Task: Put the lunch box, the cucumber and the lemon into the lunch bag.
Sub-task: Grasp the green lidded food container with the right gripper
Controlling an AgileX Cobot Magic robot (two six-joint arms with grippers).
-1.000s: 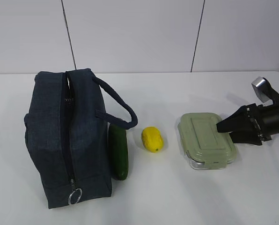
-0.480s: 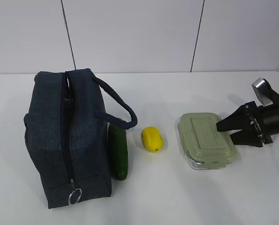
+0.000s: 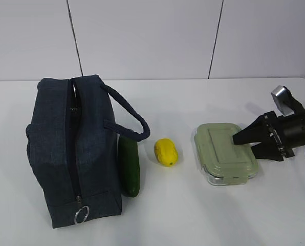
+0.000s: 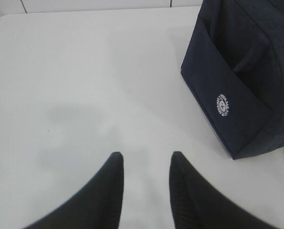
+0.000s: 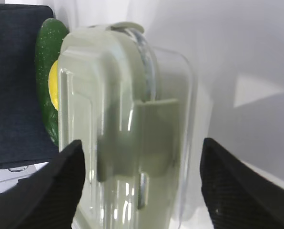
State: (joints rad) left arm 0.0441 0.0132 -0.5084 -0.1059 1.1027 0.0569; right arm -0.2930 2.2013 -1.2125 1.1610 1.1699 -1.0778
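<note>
The lunch box [image 3: 224,154], clear with a sage-green lid, lies flat at the right of the table. My right gripper [image 3: 244,146] is open, one finger above the box's right end and one just beside that end. In the right wrist view the lunch box [image 5: 127,119] sits between the spread fingers of the right gripper [image 5: 142,143], which do not clamp it. The lemon [image 3: 166,151] and cucumber [image 3: 129,166] lie between the box and the dark lunch bag [image 3: 73,148]. My left gripper [image 4: 147,157] hangs open over bare table, left of the lunch bag [image 4: 242,81].
The bag's black zipper runs along its top, with the metal ring pull [image 3: 81,214] at the near end. A cord handle [image 3: 129,115] arches over the cucumber. A white wall stands behind the white table [image 3: 203,215].
My right gripper has slid a little to the left, further over the lunch box's right end. The bag, cucumber, lemon and box have stayed where they were.
</note>
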